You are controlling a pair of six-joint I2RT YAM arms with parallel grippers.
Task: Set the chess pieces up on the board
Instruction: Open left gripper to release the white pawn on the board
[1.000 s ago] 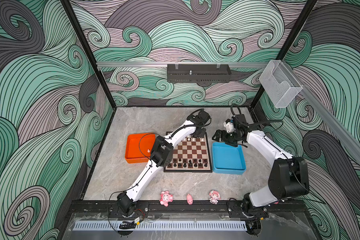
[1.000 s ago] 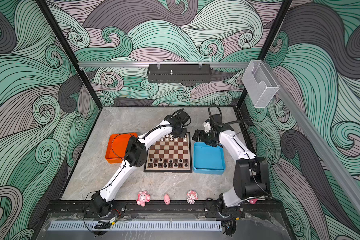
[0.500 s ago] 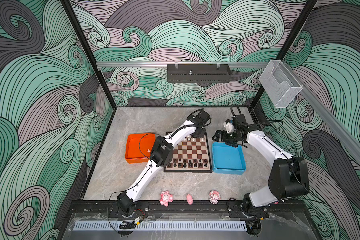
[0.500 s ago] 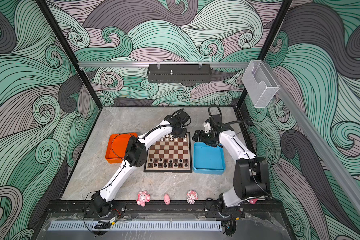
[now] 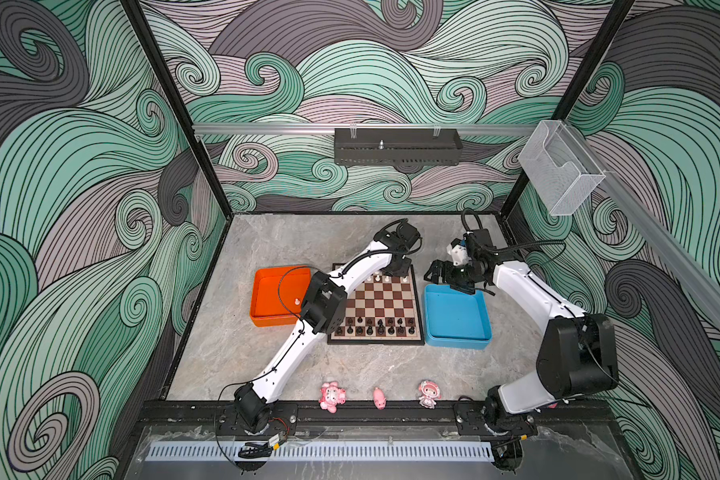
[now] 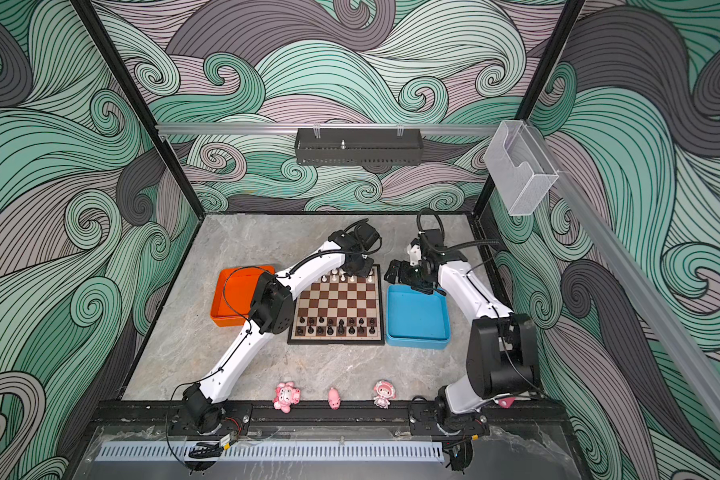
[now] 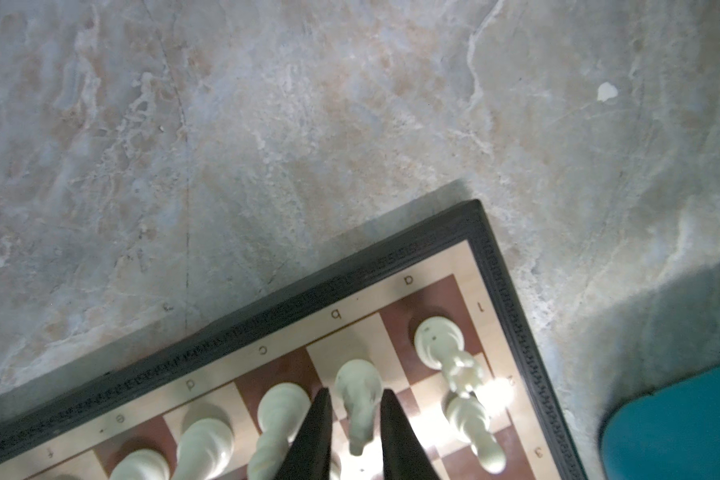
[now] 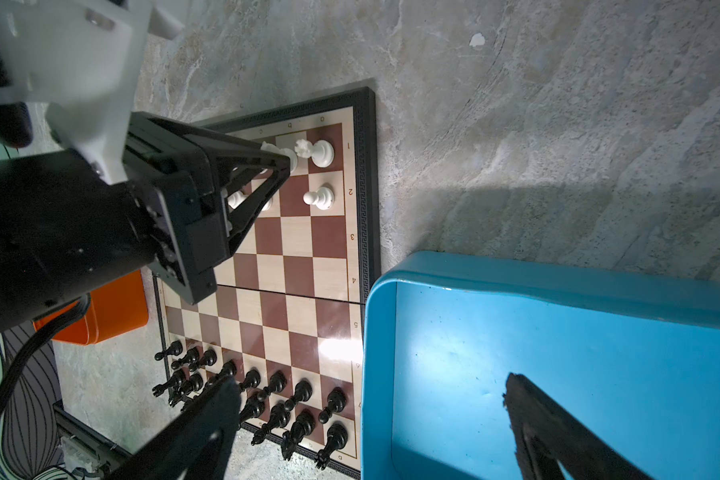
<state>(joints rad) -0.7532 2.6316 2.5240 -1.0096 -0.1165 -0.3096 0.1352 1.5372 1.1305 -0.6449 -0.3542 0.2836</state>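
Nearest me, well back from my left fingers and right fingers, three pink figurines sit on the grey marbled bench: glossy moulded toys, no part of the job. Next is the board, flat, with brown and cream squares inside a ribbed black frame. The black pieces fill the two ranks at the edge opposite my left fingers, so I judge that half done. The middle squares are bare. My right fingers hang spread wide and empty over the smooth blue tray, which holds nothing. Across the board from them, one stray white piece lies in the orange tray; I reckon it has yet to be placed. At the far edge the white pieces, turned ivory plastic on round bases, line the back rank. My left fingers, thin black wedges, stand slightly parted either side of the b-square piece, a sliver of gap each side, not pinching it. The pawn rank just nearer than them looks only partly filled, though the arm hides much.
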